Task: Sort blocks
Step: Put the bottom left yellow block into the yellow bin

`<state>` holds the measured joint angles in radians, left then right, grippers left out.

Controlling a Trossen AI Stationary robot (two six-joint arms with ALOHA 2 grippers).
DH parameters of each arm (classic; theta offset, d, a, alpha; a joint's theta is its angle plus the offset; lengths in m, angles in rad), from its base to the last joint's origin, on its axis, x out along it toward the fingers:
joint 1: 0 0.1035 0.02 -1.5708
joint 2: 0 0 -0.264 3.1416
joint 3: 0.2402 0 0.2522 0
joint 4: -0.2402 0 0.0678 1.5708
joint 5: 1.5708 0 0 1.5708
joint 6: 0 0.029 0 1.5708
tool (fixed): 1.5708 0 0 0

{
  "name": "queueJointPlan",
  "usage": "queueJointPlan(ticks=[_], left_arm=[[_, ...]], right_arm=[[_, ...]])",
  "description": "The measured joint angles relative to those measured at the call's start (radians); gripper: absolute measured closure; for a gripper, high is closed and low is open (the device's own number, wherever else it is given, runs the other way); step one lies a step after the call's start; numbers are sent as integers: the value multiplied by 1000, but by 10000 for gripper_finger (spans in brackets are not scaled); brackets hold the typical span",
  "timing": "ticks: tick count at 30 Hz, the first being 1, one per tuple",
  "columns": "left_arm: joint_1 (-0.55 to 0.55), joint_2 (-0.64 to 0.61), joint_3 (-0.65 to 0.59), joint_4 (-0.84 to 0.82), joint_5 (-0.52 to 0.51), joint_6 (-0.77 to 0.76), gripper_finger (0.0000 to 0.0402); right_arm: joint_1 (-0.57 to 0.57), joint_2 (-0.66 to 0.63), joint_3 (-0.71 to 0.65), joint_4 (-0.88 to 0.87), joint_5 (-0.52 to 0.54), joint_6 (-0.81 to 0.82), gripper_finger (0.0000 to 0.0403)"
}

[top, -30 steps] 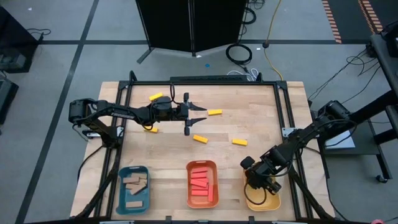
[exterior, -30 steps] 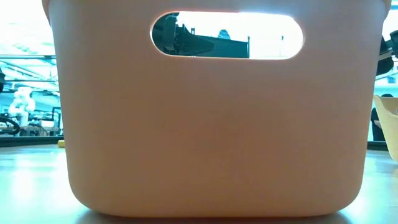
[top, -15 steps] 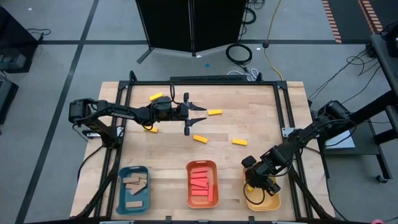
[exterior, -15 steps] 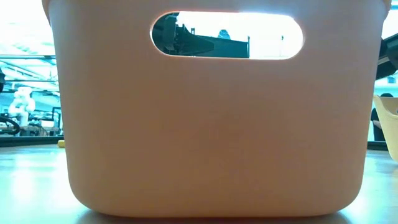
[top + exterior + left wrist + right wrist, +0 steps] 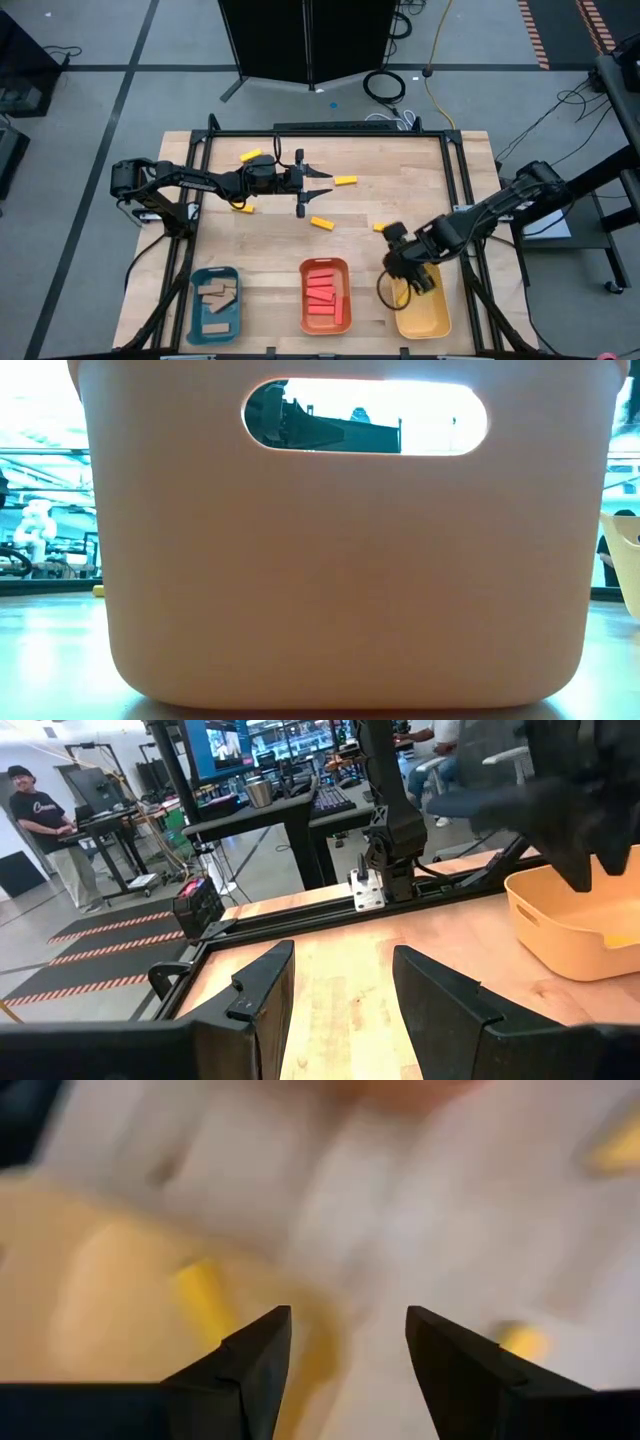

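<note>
- Right gripper point(image 5: 392, 240) hangs open and empty over the yellow tray's point(image 5: 430, 318) far rim.
- Yellow blocks point(image 5: 322, 223) lie loose on the table point(image 5: 270, 250) beyond it.
- Left gripper point(image 5: 318, 183) hovers, open, empty.

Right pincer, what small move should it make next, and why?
Probably swing toward the nearest loose yellow block on the table. The right pincer is open and empty at the yellow tray, one block lying inside, while yellow blocks remain unsorted.
</note>
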<state>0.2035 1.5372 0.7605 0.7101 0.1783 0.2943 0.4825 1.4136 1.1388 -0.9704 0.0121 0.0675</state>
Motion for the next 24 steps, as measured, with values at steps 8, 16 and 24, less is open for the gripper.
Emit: queueJointPlan(ticks=[8, 16, 24], left_arm=[[0, 0, 0, 0, 0, -1, 233], [0, -100, -1, -339, -209, -30, 233], [109, -280, 88, -975, -619, -173, 233]], right_arm=[[-199, 0, 49, 14, 298, -9, 209], [-475, 58, 49, 302, 180, -228, 209], [-635, 194, 49, 367, 30, -242, 209]])
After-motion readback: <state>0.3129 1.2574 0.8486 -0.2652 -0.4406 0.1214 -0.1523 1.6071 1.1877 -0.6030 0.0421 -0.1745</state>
